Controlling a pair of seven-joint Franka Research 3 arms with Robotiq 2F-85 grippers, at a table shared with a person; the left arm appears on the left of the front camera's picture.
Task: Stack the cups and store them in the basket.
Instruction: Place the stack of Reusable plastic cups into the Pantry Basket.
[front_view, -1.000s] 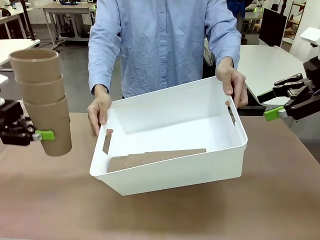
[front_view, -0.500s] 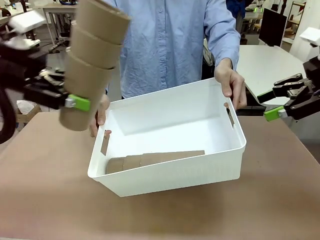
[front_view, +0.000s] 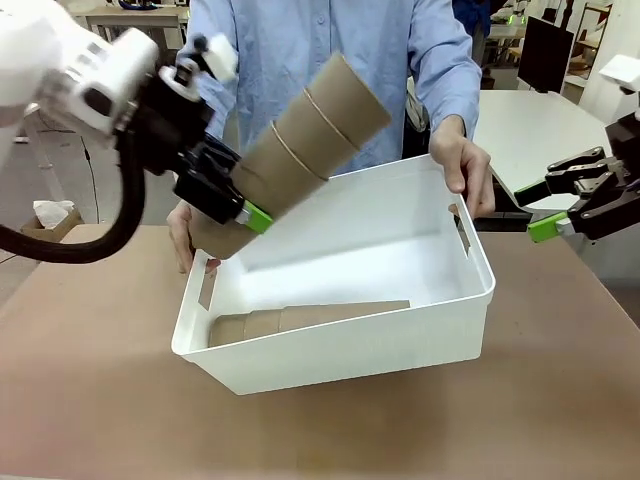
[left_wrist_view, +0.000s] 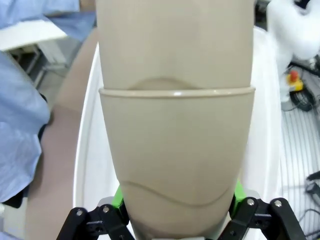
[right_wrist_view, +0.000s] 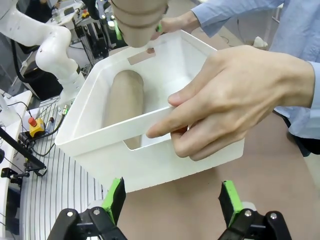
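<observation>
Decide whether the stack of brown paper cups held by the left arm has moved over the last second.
Yes. The stack of brown paper cups moved rightward from the table's left edge, tipping over the white plastic basket.

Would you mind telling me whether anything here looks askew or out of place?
The basket is tipped, its far side raised by the person's hands. A cup stack lies on its side inside. Nothing looks spilled or damaged.

The held cup stack (left_wrist_view: 175, 125) runs off the left wrist view at twelve o'clock and hides the basket's (left_wrist_view: 82, 150) middle. The lying stack's (front_view: 300, 320) lower side sits behind the basket wall.
</observation>
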